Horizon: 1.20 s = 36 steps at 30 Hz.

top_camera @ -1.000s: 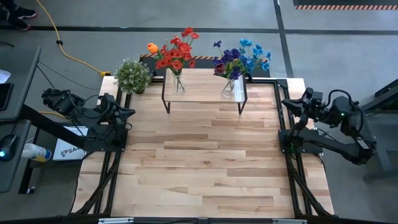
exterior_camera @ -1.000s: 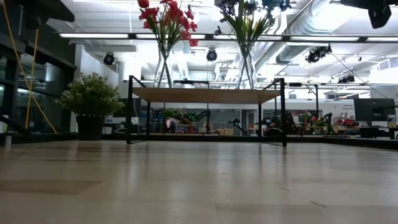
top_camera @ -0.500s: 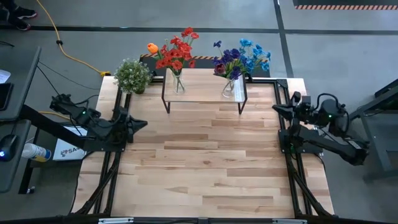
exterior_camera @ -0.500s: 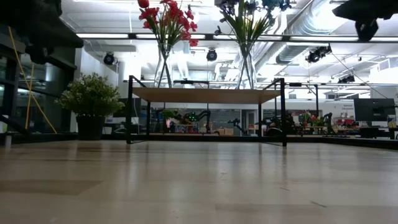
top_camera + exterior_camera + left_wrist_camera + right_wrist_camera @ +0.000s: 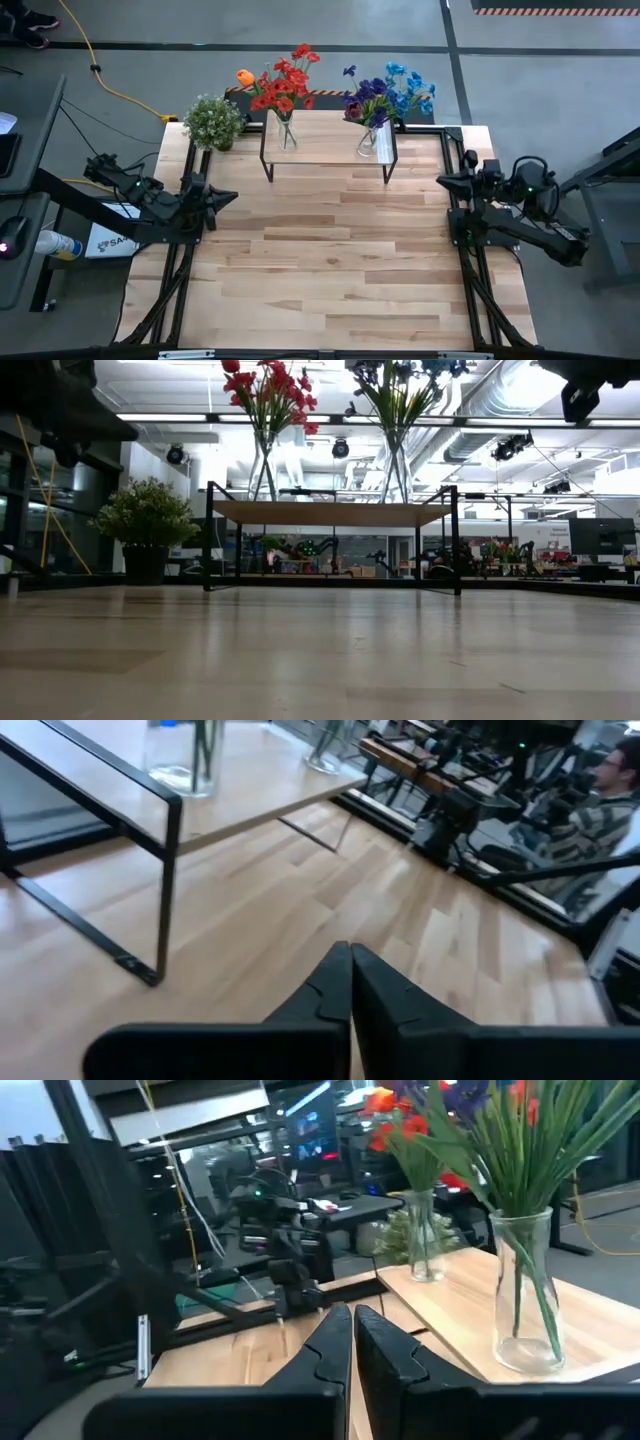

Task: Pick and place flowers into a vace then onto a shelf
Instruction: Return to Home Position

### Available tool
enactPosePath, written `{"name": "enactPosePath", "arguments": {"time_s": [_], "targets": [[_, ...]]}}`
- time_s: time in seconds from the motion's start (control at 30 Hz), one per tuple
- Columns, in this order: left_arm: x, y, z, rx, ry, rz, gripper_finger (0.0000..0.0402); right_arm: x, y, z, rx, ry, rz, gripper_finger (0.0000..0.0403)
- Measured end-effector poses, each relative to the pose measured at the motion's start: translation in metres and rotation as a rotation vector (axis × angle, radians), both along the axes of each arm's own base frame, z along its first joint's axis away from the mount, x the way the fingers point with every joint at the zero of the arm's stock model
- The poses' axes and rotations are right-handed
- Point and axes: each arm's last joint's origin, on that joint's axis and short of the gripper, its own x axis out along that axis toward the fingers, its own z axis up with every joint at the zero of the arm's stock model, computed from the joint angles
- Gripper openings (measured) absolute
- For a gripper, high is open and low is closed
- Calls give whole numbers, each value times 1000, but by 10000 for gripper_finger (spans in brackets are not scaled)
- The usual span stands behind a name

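Observation:
Two clear glass vases stand on the shelf (image 5: 330, 145) at the table's far middle. The left vase (image 5: 287, 133) holds red flowers (image 5: 285, 85) and an orange one. The right vase (image 5: 368, 142) holds blue and purple flowers (image 5: 388, 95). My left gripper (image 5: 232, 197) is shut and empty at the table's left edge, pointing right. My right gripper (image 5: 441, 180) is shut and empty at the right edge, pointing left. Both are far from the shelf. In the wrist views, each pair of fingers (image 5: 350, 982) (image 5: 352, 1342) is closed together.
A bushy green potted plant (image 5: 212, 122) stands on the table's far left corner, beside the shelf. The wood-plank tabletop (image 5: 330, 270) spreads bare between the arms. A seated person (image 5: 590, 805) shows beyond the table in the left wrist view.
Both arms have edged slightly inward toward the table's middle. My left gripper has lowered and tipped toward level, pointing right. My right gripper has levelled, pointing left. The vases and flowers have stayed put.

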Motion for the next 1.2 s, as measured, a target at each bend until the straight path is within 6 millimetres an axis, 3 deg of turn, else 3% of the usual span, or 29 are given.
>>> {"name": "enactPosePath", "arguments": {"time_s": [0.2, 0.6, 0.87, 1.2], "targets": [[2, -1, -8, 21, 0, 24, 71, 0, 0, 0, -5, 2, 11, 3], [14, -8, -34, 69, -25, -4, 28, 34, -15, -49, 17, -56, 14, 5], [16, -8, -47, 59, 0, 3, 60, 47, -20, -82, 26, -86, 27, 5], [16, -8, -56, 90, 22, 41, 34, 49, -23, -91, 27, -98, -37, 9]]}}
